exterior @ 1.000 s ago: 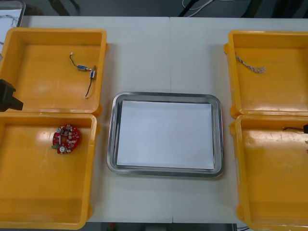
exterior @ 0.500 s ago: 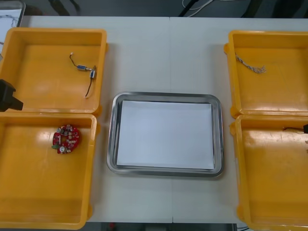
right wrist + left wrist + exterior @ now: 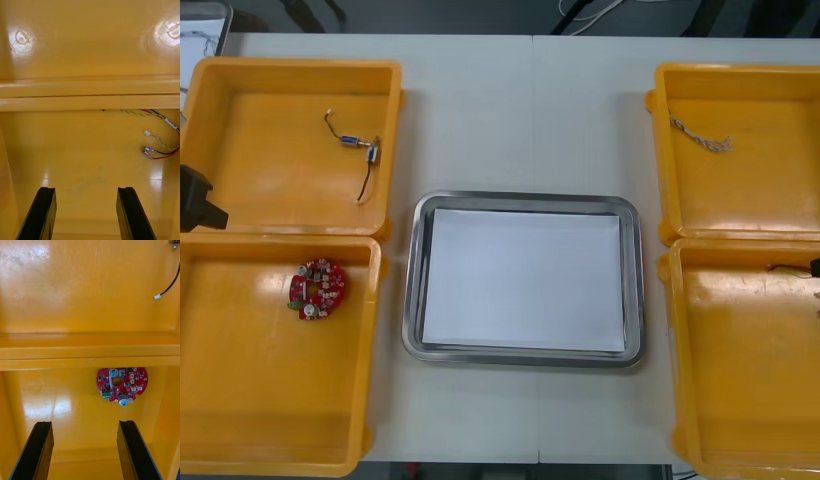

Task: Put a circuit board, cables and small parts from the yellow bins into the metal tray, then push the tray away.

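Nothing has moved in the last second. Both arms hold still and the tray (image 3: 412, 300) has nothing in it, so the task has not begun. The left gripper (image 3: 84, 423), fingers spread and holding nothing, hovers at the outer edge of the left bins (image 3: 280, 236). The board (image 3: 317, 288) lies just ahead of it, at the tray's 9 o'clock. The right gripper (image 3: 86, 189), also spread and unladen, hangs over the near right bin (image 3: 672, 330) at 3 o'clock, near the red and yellow cable (image 3: 162, 139). A descent on the board looks the likely first move.
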Controlling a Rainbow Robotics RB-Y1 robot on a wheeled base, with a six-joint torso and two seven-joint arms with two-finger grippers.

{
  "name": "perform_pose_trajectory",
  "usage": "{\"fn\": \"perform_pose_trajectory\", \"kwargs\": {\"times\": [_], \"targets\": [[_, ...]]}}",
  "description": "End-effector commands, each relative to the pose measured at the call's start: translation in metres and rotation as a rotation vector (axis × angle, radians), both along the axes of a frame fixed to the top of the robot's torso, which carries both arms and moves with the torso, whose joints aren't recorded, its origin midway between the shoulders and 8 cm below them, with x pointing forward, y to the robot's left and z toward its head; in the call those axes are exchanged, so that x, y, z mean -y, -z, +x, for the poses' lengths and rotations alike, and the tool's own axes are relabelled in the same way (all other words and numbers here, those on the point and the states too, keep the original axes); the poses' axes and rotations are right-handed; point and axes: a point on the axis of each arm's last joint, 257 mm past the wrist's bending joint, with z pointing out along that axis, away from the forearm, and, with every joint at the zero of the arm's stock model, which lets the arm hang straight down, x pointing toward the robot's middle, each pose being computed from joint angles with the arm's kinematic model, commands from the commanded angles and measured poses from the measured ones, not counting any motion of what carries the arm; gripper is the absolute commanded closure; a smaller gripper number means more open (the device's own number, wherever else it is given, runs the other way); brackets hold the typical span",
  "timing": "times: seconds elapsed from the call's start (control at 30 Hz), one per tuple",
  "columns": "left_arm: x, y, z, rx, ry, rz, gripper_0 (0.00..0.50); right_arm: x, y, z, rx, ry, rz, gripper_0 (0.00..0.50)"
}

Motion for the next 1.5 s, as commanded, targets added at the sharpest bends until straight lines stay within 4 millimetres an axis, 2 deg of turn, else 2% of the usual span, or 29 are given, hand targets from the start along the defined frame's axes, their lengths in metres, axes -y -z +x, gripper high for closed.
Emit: {"fn": "perform_pose_trajectory", "kwargs": {"times": [0.03, 0.7, 0.83, 1.07, 1.1, 1.13, 1.33, 1.5], "targets": [[-0.017, -0.015, -0.003, 0.026, 0.039, 0.071, 0.000, 0.014, -0.015, -0.004, 0.021, 0.012, -0.045, 0.038], [-0.017, -0.015, -0.003, 0.026, 0.039, 0.071, 0.000, 0.019, -0.013, -0.005, 0.015, 0.025, -0.041, 0.036], [-0.017, -0.015, -0.003, 0.026, 0.039, 0.071, 0.000, 0.022, -0.020, -0.004, 0.023, 0.020, -0.055, 0.037], [-0.017, -0.015, -0.003, 0.026, 0.039, 0.071, 0.000, 0.025, -0.021, -0.004, 0.024, 0.029, -0.061, 0.037], [-0.015, 0.001, -0.008, -0.015, 0.038, 0.059, 0.000, 0.026, -0.021, -0.004, 0.023, 0.032, -0.062, 0.037], [-0.014, 0.003, -0.009, -0.022, 0.035, 0.054, 0.000, 0.026, -0.021, -0.005, 0.022, 0.032, -0.063, 0.037], [-0.015, -0.002, -0.009, -0.021, 0.031, 0.055, 0.000, 0.039, -0.015, -0.014, -0.008, 0.040, -0.102, 0.036], [-0.013, -0.002, -0.010, -0.022, 0.031, 0.048, 0.000, 0.061, -0.005, -0.037, -0.055, 0.082, -0.121, 0.038]]}}
